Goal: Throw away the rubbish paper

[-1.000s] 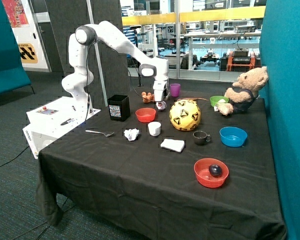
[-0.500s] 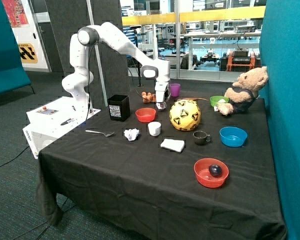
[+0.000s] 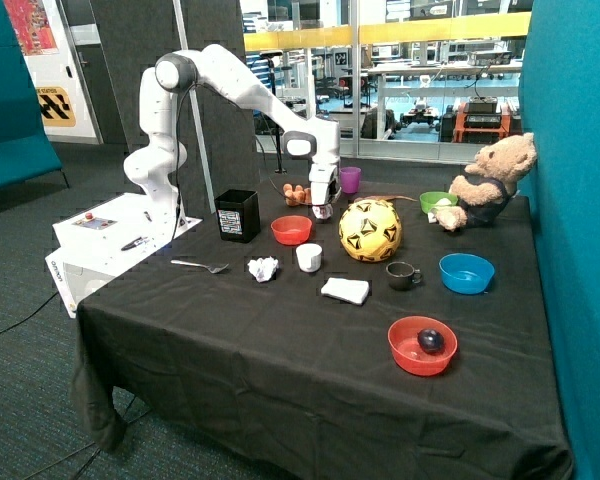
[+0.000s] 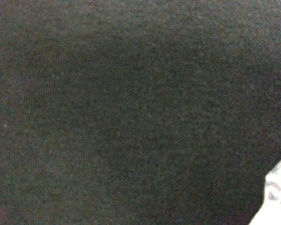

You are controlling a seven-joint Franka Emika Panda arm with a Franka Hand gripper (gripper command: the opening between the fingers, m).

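On the black tablecloth (image 3: 280, 340), 1 paper wad (image 3: 263, 268) lies beside the white cup (image 3: 308, 257). The gripper (image 3: 322, 209) hangs behind the red bowl (image 3: 291, 230), apparently pinching another wad.

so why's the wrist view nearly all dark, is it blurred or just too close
Wrist view: too close. The black tablecloth fills it, weave soft and grainy, with a white scrap cut off at the edge. Outside view: evenly lit and clear, showing the gripper low over the cloth beside the yellow ball.
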